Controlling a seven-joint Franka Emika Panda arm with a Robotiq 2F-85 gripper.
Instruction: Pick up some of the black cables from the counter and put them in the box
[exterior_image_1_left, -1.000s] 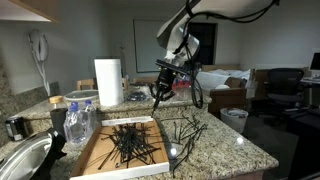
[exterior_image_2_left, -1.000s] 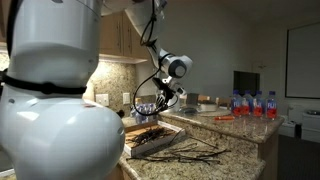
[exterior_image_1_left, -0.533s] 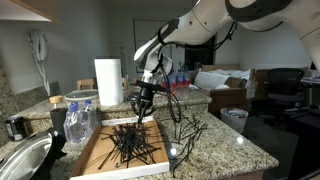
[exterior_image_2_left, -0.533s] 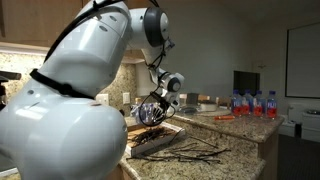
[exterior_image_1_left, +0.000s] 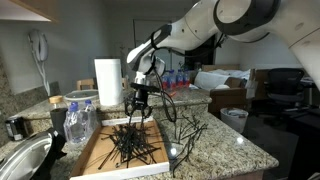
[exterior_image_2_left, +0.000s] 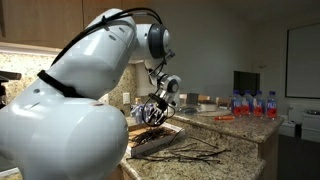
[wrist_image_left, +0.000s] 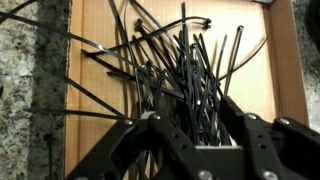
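Above the box (exterior_image_1_left: 92, 155), which sits by the front edge of the counter (exterior_image_1_left: 228, 140), my gripper (wrist_image_left: 198, 122) hangs with its jaws spread wide, clamping nothing that I can see. I judge I hold it low over the heaped black cables (wrist_image_left: 185, 75) so strands land inside the walls. Loose cables (exterior_image_1_left: 186, 134) lie beside the box, toward the counter's corner.

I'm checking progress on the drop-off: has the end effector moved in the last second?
Yes. In an exterior view the end effector has shifted toward the paper towel roll and lower, and now hangs over the box.
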